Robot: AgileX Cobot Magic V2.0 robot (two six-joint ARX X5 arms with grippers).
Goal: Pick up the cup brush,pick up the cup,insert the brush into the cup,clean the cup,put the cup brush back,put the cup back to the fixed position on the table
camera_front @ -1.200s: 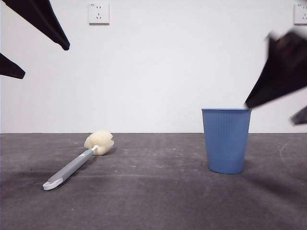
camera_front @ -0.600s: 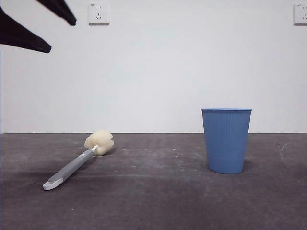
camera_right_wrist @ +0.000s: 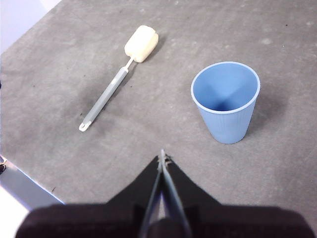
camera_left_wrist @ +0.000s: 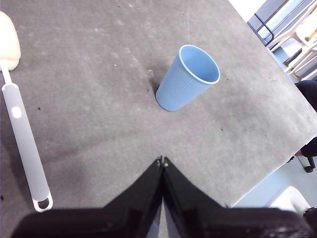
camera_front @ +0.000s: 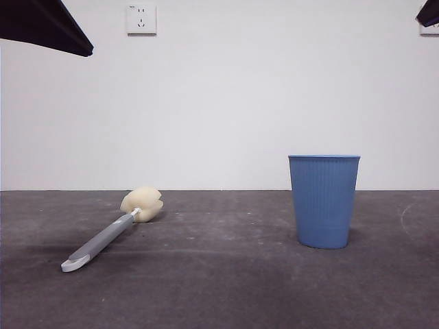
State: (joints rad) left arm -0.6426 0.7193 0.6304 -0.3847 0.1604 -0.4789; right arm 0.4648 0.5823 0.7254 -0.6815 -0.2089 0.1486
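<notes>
Presently, jaws of the left gripper [camera_left_wrist: 162, 161]: pressed together to a single point in the left wrist view, nothing held between them; the gripper is raised well above the desk and is taken to be the black tip at the top left corner of the front view.
Jaws of the right gripper [camera_right_wrist: 162, 157]: likewise closed tip to tip in the right wrist view, nothing gripped; the gripper is held high above the desk, and only a small black tip is seen at the top right corner of the front view.
Cup brush [camera_front: 110, 233]: laid flat on the desk, well apart from both grippers; the cream-yellow sponge head [camera_front: 142, 203] is pointed toward the back wall, the grey handle is angled forward, and the white looped end [camera_front: 74, 262] is nearest the camera in the front view.
Cup [camera_front: 324, 200]: stood upright on the desk, mouth open upward, blue and finely ribbed; its inside is seen bare in the right wrist view; it is set well apart from the cup brush, on the opposite side of the front view.
Desk [camera_front: 226, 281]: dark grey, scuffed, marked with pale smudges.
Wall: white, with a socket plate [camera_front: 141, 18] mounted high up.
</notes>
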